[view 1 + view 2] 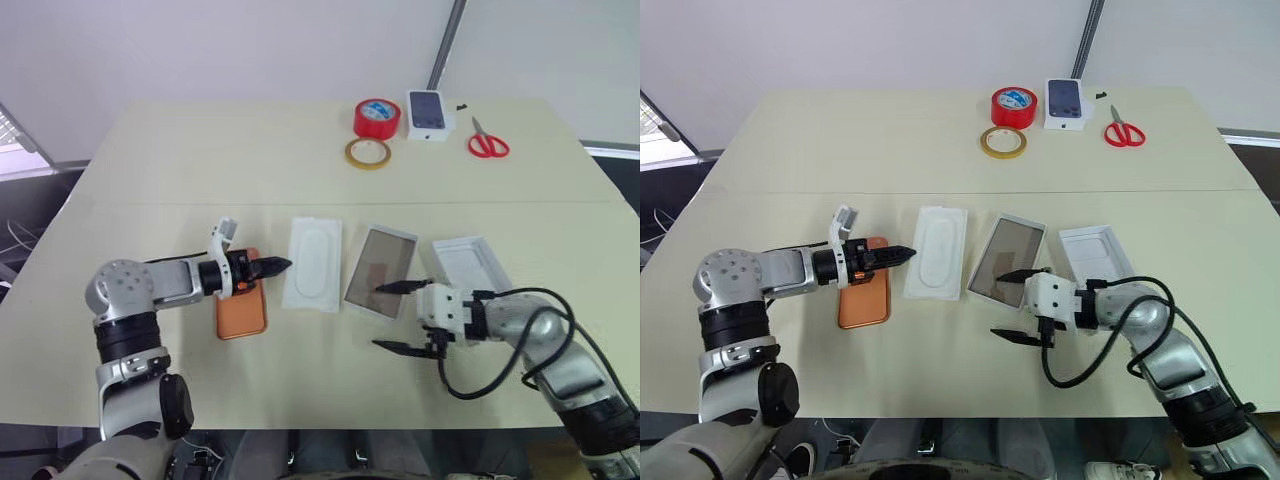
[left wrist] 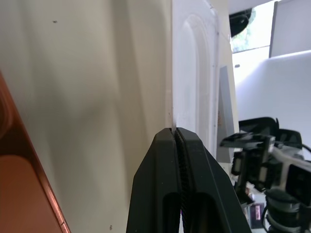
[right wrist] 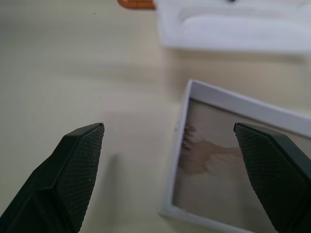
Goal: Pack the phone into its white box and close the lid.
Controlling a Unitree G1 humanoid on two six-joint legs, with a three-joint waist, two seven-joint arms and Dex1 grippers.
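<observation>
The copper-orange phone (image 1: 241,312) lies back up on the table near the left. My left gripper (image 1: 283,266) is shut and hovers over the phone's far end, holding the edge of a shallow white tray with a rounded recess. In the left wrist view the shut fingertips (image 2: 175,133) pinch that tray's edge (image 2: 194,73). The plain white lid (image 1: 470,262) lies at the right. My right gripper (image 1: 400,317) is open wide, straddling the near corner of a white-walled box with a brownish inside (image 1: 380,270).
At the back of the table are a red tape roll (image 1: 377,118), a yellowish tape ring (image 1: 368,153), a small white box with a phone picture (image 1: 427,115) and red scissors (image 1: 488,143). Bare tabletop (image 1: 320,370) runs along the near edge.
</observation>
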